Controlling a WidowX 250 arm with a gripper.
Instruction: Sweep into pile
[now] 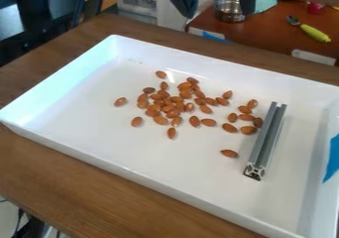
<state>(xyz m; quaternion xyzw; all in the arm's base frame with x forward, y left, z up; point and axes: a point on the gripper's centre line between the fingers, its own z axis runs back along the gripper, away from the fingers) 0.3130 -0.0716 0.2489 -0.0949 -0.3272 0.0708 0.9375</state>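
At the top edge of the view hangs the black gripper [218,14], open, its two fingers wide apart, beyond the tray's far rim. Brown almonds [173,103] lie in a loose cluster around the middle of the white tray [73,78]. A few are scattered to the cluster's left and below it, and several lie to its right. One single almond [229,153] is nearer the front. A grey metal bar [267,139] with a grooved profile lies in the tray's right part, close beside the rightmost almonds, its cut end facing the front.
The tray's raised walls surround the almonds and bar, and it stands on a brown wooden table [86,182]. Blue tape [333,157] is on the tray's right side. Behind, another table holds a metal bowl [229,11] and a yellow-green object [315,33].
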